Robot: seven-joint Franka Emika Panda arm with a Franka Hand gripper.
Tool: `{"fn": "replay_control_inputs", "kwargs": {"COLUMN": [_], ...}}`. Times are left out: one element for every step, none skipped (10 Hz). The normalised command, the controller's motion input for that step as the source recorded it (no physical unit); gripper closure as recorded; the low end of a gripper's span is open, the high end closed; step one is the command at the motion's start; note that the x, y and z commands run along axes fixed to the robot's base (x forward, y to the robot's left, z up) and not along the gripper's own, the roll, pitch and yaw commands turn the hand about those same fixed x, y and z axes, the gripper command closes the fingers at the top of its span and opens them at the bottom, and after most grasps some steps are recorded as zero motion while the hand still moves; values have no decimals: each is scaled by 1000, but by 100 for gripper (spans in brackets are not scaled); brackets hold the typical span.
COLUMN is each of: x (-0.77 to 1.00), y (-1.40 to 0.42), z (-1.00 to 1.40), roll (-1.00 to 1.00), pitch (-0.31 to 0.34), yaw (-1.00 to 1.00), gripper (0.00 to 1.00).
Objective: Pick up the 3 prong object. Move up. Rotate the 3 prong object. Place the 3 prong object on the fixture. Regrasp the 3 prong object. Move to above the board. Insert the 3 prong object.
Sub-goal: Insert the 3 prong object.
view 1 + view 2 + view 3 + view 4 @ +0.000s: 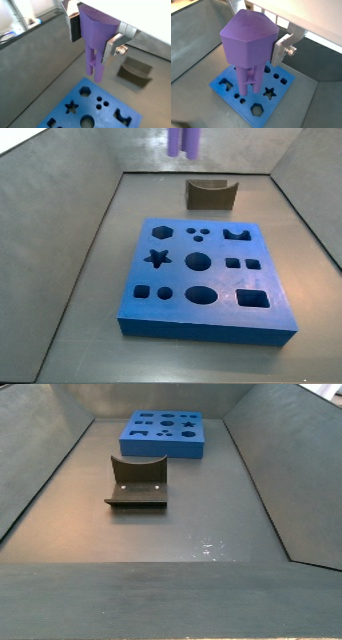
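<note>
My gripper [93, 40] is shut on the purple 3 prong object [97, 42], gripping its wide upper body between the silver fingers [113, 46]. The prongs point down. In both wrist views the object [248, 45] hangs well above the blue board [107, 120], [281, 87]. In a side view only the prong tips [183, 140] show at the upper edge, high above the floor; the gripper itself is out of frame there. The dark fixture [137, 71] stands on the floor beyond the board's end. It also shows in both side views [211, 194], [138, 484], empty.
The board [267, 278] lies flat on the grey floor, with star, hexagon, round and square holes; it also shows in a side view [163, 446]. Sloped grey walls [74, 218] surround the floor on all sides.
</note>
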Motion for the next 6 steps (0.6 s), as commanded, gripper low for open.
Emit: {"fn": "replay_control_inputs", "kwargs": {"x": [280, 177, 106, 0, 0, 0], "y": [17, 29, 6, 0, 0, 0], "z": [-257, -277, -303, -326, -274, -263], "roll": [-43, -64, -107, -99, -71, -81], "pitch": [50, 104, 123, 124, 117, 111], "yaw": [-763, -789, -826, -869, -923, -954], "gripper": [100, 100, 100, 100, 100, 100]}}
